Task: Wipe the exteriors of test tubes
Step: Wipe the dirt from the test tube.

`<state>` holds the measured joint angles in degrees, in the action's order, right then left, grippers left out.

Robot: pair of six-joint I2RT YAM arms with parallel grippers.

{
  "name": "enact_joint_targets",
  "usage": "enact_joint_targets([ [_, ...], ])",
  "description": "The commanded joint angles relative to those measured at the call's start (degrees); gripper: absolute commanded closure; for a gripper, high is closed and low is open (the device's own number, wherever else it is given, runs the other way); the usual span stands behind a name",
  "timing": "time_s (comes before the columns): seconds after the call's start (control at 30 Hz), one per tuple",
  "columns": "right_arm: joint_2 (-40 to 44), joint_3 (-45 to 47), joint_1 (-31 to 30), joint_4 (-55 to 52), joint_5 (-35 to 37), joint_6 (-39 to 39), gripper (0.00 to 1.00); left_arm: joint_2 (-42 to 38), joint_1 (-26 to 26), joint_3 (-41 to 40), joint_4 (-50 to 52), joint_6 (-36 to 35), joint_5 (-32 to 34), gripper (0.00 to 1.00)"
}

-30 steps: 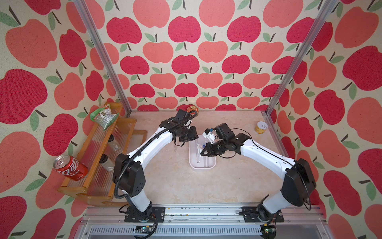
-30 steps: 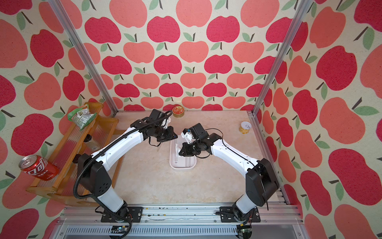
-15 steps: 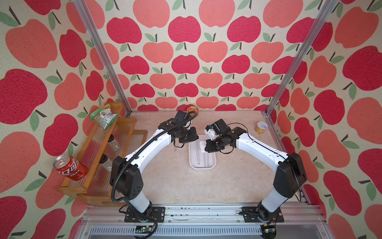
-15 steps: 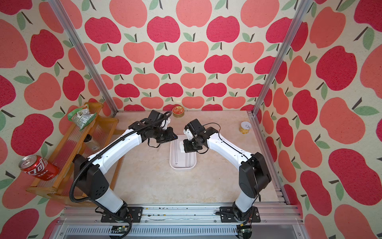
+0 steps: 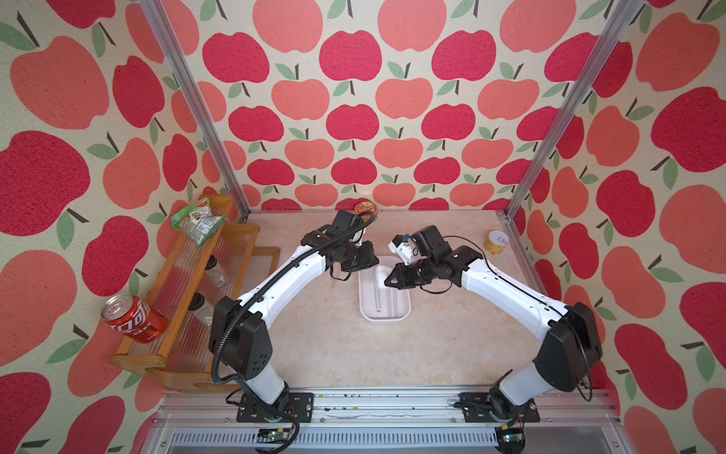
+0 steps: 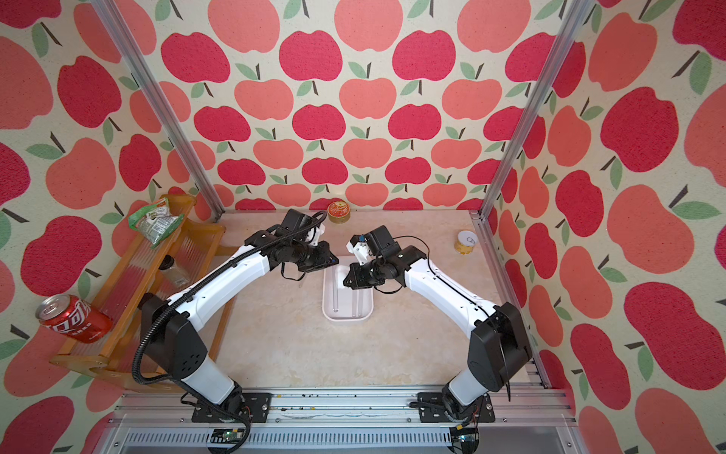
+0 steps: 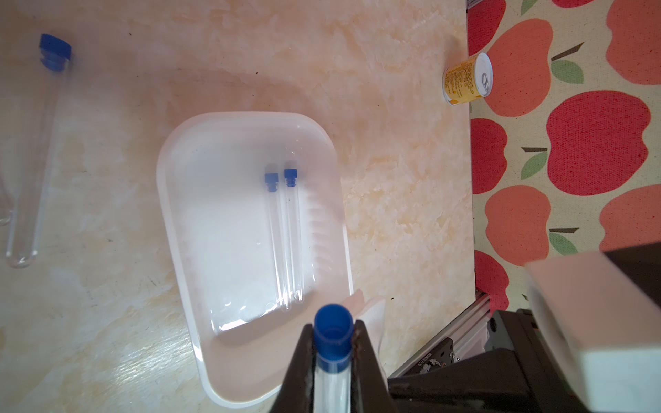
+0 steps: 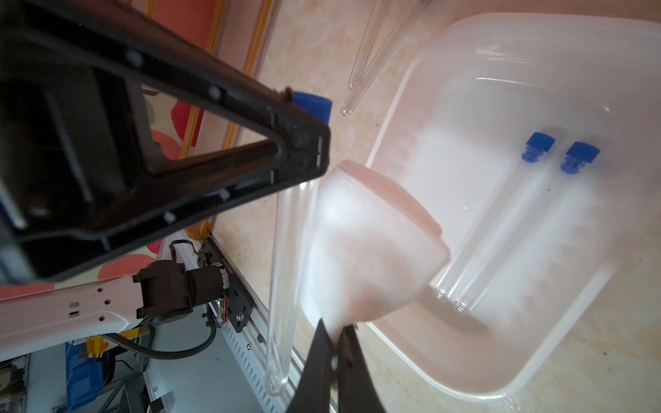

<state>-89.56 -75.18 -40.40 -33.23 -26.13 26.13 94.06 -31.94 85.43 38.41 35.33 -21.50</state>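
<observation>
The left hand (image 7: 333,336) is clamping a clear blue-capped test tube (image 8: 284,271) at its capped end. The right hand (image 8: 336,329) is pinching a white folded cloth (image 8: 368,243) that is lying against that tube. Two capped tubes (image 7: 286,243) are lying in the white plastic tray (image 7: 162,186), and a loose tube (image 7: 30,150) is resting on the beige counter (image 7: 393,178). The yellow can (image 7: 466,78) is showing print too small to read.

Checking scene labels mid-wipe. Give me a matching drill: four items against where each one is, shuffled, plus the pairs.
Things
1. test tube beside the cloth
2. white cloth
3. pair of capped test tubes
4. yellow can

Places
A. lying side by side in the white tray
B. upright on the table, next to the wall
C. clamped near its blue cap by the left gripper
D. pinched in the right gripper

Pairs: 1-C, 2-D, 3-A, 4-B
</observation>
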Motion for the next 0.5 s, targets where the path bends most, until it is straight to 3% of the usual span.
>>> enact_joint_targets([
  [0.0,1.2,0.7,0.8,2.2,-4.1,1.9,1.00,0.0,-0.5,-0.9,-0.7,0.9,-0.7,0.87],
  [0.47,5.3,6.1,0.1,3.5,-9.1,2.4,1.00,1.1,-0.2,0.7,0.0,0.2,-0.5,0.87],
])
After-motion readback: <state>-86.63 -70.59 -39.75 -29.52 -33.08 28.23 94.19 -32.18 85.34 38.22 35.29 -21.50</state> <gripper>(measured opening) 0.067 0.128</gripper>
